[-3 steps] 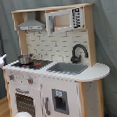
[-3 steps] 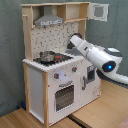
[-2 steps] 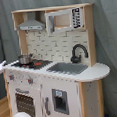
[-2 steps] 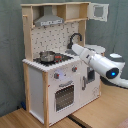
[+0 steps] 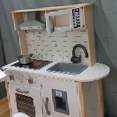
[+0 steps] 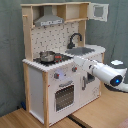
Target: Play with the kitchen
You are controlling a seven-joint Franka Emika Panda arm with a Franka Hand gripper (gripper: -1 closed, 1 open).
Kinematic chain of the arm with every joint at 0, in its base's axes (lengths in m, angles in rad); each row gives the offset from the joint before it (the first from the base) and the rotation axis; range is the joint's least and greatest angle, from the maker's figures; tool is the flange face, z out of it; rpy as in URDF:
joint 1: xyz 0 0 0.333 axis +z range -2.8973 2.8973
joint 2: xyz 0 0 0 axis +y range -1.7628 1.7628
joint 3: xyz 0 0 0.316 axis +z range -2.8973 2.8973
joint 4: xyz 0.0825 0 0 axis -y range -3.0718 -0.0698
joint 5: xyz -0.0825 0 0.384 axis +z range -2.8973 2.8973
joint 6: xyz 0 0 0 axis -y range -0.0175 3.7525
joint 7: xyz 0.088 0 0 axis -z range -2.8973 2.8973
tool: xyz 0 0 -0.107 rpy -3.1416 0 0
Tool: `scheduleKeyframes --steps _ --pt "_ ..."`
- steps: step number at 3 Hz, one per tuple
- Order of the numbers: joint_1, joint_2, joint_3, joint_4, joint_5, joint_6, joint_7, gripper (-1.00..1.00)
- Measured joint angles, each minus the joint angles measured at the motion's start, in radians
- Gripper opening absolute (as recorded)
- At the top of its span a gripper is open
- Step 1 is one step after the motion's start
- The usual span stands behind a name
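You are looking at soft, even indoor light in both exterior views, with no hard shadows and a dim grey curtain (image 5: 108,46) behind. Both views are blurry, so fine detail on the kitchen (image 5: 55,69) smears. In the second exterior view, the arm (image 6: 102,74) shows bright glare along its white shell, and the oven door (image 6: 64,96) reads dark.

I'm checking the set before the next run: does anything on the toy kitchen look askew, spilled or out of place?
One thing stands out: the microwave cabinet door at the top of the kitchen hangs open in the second exterior view. The small pot sits upright on the stove, and the sink shows no spill.
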Motion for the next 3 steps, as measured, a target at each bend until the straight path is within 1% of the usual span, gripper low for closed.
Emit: scheduleKeyframes --steps 2,3 --pt "0.004 0.006 0.018 -0.103 0.000 0.166 -0.104 1.00" --pt "0.011 0.006 0.023 -0.146 0.000 0.247 -0.164 1.00"
